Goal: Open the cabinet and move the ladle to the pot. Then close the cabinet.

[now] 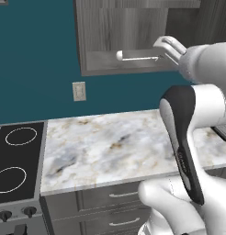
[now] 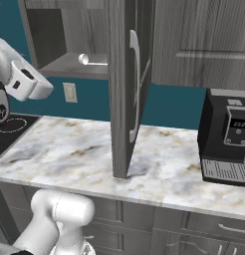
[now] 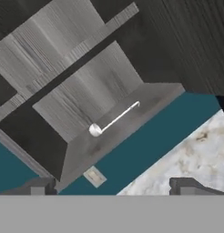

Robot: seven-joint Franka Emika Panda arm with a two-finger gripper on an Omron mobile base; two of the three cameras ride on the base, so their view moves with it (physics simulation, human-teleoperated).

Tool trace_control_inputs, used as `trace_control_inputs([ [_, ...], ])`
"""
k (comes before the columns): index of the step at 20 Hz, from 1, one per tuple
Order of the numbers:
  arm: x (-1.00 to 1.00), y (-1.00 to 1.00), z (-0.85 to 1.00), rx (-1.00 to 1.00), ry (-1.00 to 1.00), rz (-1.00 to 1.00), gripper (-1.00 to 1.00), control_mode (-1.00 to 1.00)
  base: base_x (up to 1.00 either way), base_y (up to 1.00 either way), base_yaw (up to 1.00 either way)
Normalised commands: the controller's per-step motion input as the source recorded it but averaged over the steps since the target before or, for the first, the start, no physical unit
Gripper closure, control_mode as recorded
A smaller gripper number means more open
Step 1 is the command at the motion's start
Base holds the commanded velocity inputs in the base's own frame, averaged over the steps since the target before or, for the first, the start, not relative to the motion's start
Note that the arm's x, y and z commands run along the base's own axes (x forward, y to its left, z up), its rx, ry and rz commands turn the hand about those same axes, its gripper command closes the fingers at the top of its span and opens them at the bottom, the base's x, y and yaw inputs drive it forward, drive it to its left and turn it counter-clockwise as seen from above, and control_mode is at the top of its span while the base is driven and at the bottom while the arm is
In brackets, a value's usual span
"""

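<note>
The cabinet (image 1: 110, 27) stands open, and its door (image 2: 122, 99) is swung out toward me, edge-on, with its long silver handle (image 2: 136, 79) on the right face. The ladle (image 1: 133, 57) lies on the bottom shelf, a white bowl and a thin straight handle; it is also in the right base view (image 2: 93, 59). In the hand view the ladle (image 3: 114, 119) lies ahead. My gripper (image 3: 113, 189) is open and empty, well short of the shelf and aimed slightly down at it. The pot is out of view.
A marble counter (image 1: 115, 142) runs below the cabinet, with a black stovetop (image 1: 16, 156) at its left and a black coffee machine (image 2: 226, 134) at its right. A wall outlet (image 1: 79, 91) sits under the cabinet. Drawer fronts (image 1: 119, 195) line the counter's front.
</note>
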Motion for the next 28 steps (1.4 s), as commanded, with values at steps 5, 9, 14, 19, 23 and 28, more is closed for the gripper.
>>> trace_control_inputs([
  [5, 0.18, -0.09, 0.00, 0.00, -0.13, 0.33, -1.00, -1.00, 0.00, 0.00, 0.00],
  [9, 0.20, 0.01, 0.00, -0.03, -0.09, 0.24, -1.00, -1.00, 0.00, 0.00, 0.00],
  [14, 0.22, 0.06, 0.00, -0.15, -0.20, 0.16, -1.00, -1.00, 0.00, 0.00, 0.00],
  [19, 0.45, 0.09, 0.00, -0.11, -0.04, 0.01, -1.00, -1.00, 0.00, 0.00, 0.00],
  [23, 0.34, 0.05, 0.00, -0.07, -0.01, 0.00, -1.00, -1.00, 0.00, 0.00, 0.00],
  [28, 0.20, 0.11, 0.00, -0.08, -0.02, 0.00, -1.00, -1.00, 0.00, 0.00, 0.00],
])
